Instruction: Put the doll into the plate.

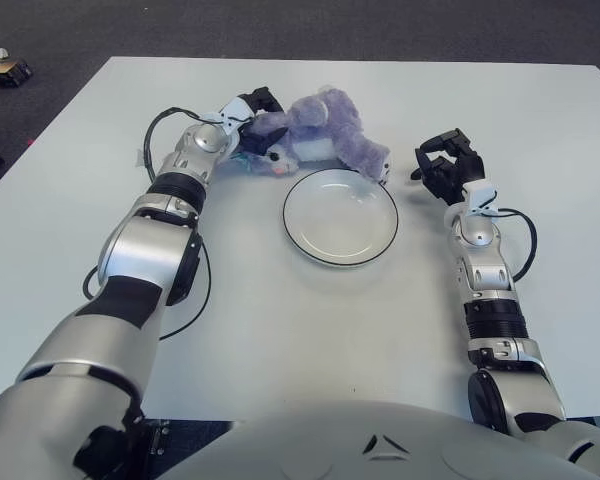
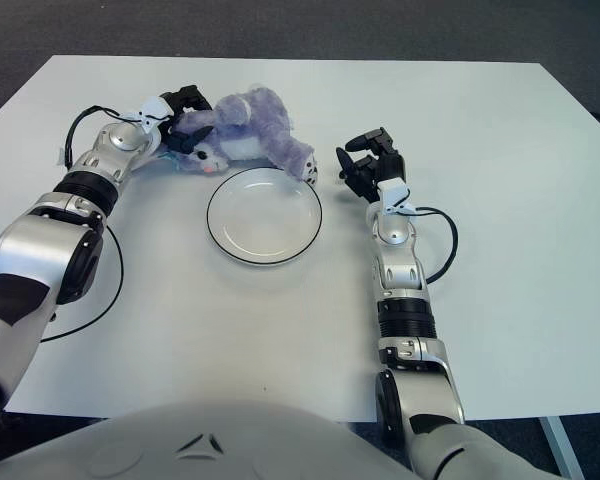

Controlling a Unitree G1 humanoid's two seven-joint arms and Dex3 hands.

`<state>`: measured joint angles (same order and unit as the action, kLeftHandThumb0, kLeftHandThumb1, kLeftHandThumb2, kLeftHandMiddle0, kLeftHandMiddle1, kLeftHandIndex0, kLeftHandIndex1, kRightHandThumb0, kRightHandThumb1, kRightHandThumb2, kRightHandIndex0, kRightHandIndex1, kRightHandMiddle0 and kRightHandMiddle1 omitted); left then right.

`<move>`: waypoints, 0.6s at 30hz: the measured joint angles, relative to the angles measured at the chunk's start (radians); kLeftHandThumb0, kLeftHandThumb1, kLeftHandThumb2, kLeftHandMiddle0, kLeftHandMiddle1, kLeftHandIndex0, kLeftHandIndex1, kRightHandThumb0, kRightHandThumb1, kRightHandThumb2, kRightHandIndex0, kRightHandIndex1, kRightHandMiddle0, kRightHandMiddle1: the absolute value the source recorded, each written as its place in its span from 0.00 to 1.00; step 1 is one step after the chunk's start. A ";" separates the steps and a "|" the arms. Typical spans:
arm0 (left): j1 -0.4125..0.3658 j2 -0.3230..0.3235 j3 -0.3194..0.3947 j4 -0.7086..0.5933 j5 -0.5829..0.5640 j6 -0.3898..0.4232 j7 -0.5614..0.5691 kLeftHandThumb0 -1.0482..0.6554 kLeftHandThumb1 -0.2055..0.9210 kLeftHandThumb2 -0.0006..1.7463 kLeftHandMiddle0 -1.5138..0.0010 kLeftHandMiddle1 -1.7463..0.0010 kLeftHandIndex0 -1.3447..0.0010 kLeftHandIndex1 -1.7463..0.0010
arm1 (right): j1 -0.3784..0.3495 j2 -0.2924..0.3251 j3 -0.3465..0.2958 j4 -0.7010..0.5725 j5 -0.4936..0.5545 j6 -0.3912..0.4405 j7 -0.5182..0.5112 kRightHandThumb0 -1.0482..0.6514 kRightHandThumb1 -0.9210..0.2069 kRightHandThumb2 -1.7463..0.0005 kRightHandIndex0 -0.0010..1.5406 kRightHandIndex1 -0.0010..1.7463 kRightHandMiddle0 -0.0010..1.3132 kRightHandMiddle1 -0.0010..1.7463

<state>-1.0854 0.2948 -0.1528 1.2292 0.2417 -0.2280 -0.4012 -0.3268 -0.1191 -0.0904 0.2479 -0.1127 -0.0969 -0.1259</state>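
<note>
The doll [image 1: 325,131], a purple plush animal, is lying on the white table [image 1: 280,330] just beyond the far rim of the plate [image 1: 341,216], with one foot reaching down to the plate's far right edge; we cannot tell whether it is touching the rim. We are seeing the left hand [image 1: 254,128] gripping the doll at its left end, near the head, dark fingers curled into the plush. The doll's body is stretching from that hand toward the right, lying on its side. The plate, white with a dark rim, is sitting near the middle of the table with nothing in it. The right hand [image 1: 446,168] is showing just to the right of the plate, fingers curled and holding nothing. A black cable [image 1: 156,135] is looping beside the left forearm on the table's left side.
</note>
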 measured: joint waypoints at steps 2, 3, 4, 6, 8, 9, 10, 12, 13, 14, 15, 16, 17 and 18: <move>-0.012 0.000 0.001 0.000 -0.005 0.020 -0.039 0.85 0.69 0.54 0.70 0.03 0.76 0.00 | -0.001 -0.002 0.006 0.012 -0.007 -0.018 -0.001 0.51 0.01 0.82 0.42 0.77 0.29 0.84; -0.018 0.000 0.003 -0.001 -0.011 0.035 -0.064 0.85 0.69 0.54 0.70 0.03 0.77 0.00 | -0.002 -0.004 0.009 0.021 -0.015 -0.031 -0.002 0.56 0.01 0.83 0.40 0.78 0.28 0.81; -0.023 0.000 0.005 -0.001 -0.015 0.048 -0.083 0.85 0.69 0.54 0.70 0.03 0.77 0.00 | -0.003 -0.006 0.012 0.027 -0.018 -0.043 -0.002 0.57 0.01 0.83 0.40 0.78 0.28 0.80; -0.032 0.000 0.008 -0.001 -0.024 0.069 -0.116 0.85 0.69 0.54 0.70 0.03 0.77 0.00 | -0.003 -0.009 0.016 0.039 -0.023 -0.063 -0.002 0.59 0.02 0.84 0.39 0.78 0.28 0.79; -0.036 0.000 0.011 -0.001 -0.030 0.081 -0.135 0.85 0.69 0.54 0.71 0.03 0.77 0.00 | -0.004 -0.011 0.019 0.047 -0.025 -0.077 -0.003 0.60 0.02 0.84 0.39 0.78 0.28 0.79; -0.037 0.000 0.011 -0.002 -0.032 0.084 -0.140 0.85 0.69 0.54 0.71 0.03 0.76 0.00 | -0.005 -0.012 0.020 0.050 -0.026 -0.082 -0.003 0.61 0.01 0.83 0.37 0.79 0.25 0.81; -0.038 0.000 0.013 -0.003 -0.033 0.090 -0.147 0.85 0.69 0.54 0.71 0.03 0.76 0.00 | -0.005 -0.015 0.023 0.055 -0.035 -0.089 -0.007 0.61 0.01 0.83 0.36 0.79 0.24 0.82; -0.039 -0.001 0.015 -0.003 -0.037 0.103 -0.154 0.76 0.66 0.54 0.70 0.02 0.67 0.11 | -0.004 -0.024 0.035 0.061 -0.060 -0.103 -0.011 0.61 0.00 0.80 0.31 0.83 0.18 0.86; -0.039 -0.001 0.016 -0.004 -0.038 0.108 -0.156 0.73 0.66 0.53 0.70 0.01 0.63 0.15 | -0.004 -0.030 0.044 0.062 -0.076 -0.107 -0.015 0.61 0.00 0.79 0.30 0.84 0.16 0.88; -0.040 -0.002 0.016 -0.005 -0.038 0.113 -0.157 0.69 0.65 0.53 0.70 0.01 0.59 0.21 | -0.004 -0.036 0.051 0.061 -0.093 -0.112 -0.017 0.54 0.00 0.78 0.26 0.78 0.12 0.83; -0.040 -0.003 0.017 -0.007 -0.038 0.117 -0.157 0.66 0.65 0.52 0.70 0.01 0.55 0.25 | -0.004 -0.043 0.060 0.061 -0.114 -0.114 -0.022 0.44 0.00 0.78 0.25 0.64 0.11 0.70; -0.040 -0.005 0.017 -0.008 -0.038 0.120 -0.157 0.64 0.64 0.52 0.70 0.00 0.54 0.28 | -0.004 -0.050 0.068 0.061 -0.131 -0.115 -0.025 0.37 0.00 0.79 0.26 0.53 0.12 0.61; -0.040 -0.007 0.017 -0.010 -0.038 0.122 -0.157 0.64 0.64 0.51 0.70 0.00 0.53 0.29 | -0.004 -0.057 0.077 0.061 -0.148 -0.115 -0.028 0.35 0.00 0.79 0.26 0.49 0.12 0.58; -0.040 -0.008 0.017 -0.012 -0.038 0.124 -0.157 0.63 0.64 0.51 0.71 0.00 0.52 0.30 | -0.004 -0.062 0.082 0.060 -0.156 -0.115 -0.030 0.31 0.00 0.81 0.26 0.39 0.12 0.52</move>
<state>-1.1256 0.2866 -0.1360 1.2175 0.2040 -0.1037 -0.5579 -0.3305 -0.1809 -0.0087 0.3081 -0.2691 -0.2116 -0.1556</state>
